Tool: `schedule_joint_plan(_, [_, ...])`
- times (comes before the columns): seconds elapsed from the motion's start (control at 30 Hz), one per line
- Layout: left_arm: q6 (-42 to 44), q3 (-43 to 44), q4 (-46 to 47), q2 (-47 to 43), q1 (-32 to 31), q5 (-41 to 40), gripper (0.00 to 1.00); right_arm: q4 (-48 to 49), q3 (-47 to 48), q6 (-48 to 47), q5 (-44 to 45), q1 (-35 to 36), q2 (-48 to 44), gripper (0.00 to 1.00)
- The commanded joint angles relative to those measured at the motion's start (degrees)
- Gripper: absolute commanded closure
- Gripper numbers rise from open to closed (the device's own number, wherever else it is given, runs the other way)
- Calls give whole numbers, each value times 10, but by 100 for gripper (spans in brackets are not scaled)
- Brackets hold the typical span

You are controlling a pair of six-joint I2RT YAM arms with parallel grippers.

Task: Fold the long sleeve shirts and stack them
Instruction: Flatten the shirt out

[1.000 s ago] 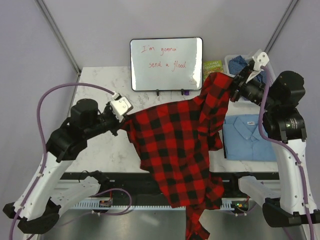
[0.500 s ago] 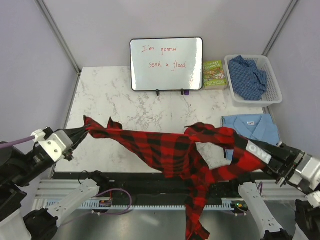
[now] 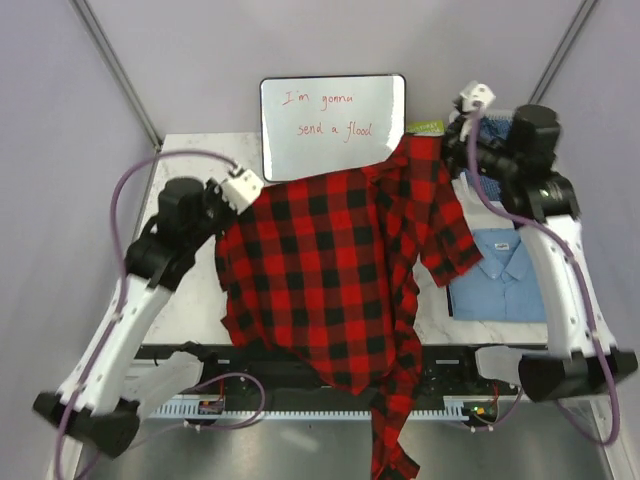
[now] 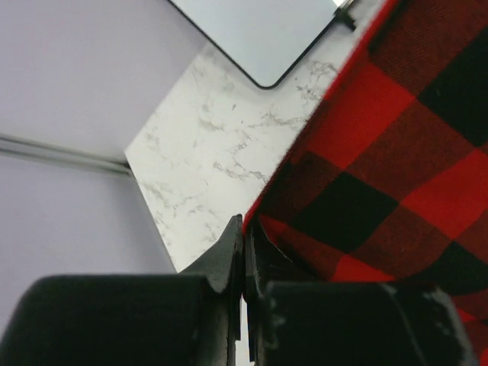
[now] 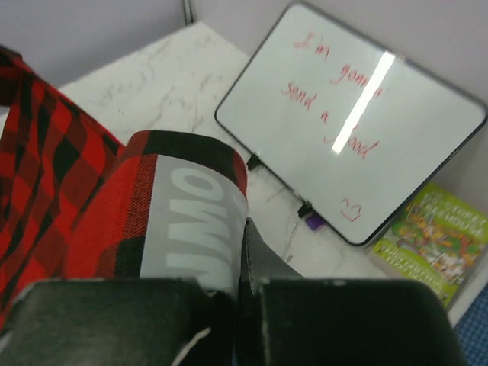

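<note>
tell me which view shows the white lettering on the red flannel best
Right wrist: the white lettering sits large and close on the flannel. Top external shows the whole shirt spread out but no lettering; left wrist shows only a checked edge.

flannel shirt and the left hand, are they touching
Touching. The left wrist view shows the left hand shut on the flannel shirt, the edge of the checked cloth running right in between its closed jaws.

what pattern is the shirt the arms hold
Flannel shirt: red-and-black check, best in top external view.
</note>
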Motion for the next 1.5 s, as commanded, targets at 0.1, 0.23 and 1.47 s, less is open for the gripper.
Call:
schedule_joint_plan(0.1, [-16, 56, 168, 246, 180, 131, 98, 96, -16, -83, 171, 67, 153, 100])
schedule_joint_plan(0.23, [-55, 156, 135, 384, 178, 169, 89, 78, 103, -65, 245, 70, 283, 25])
schedule_joint_plan(1.47, [31, -168, -6, 371, 322, 149, 27, -128, -281, -220, 364, 178, 347, 70])
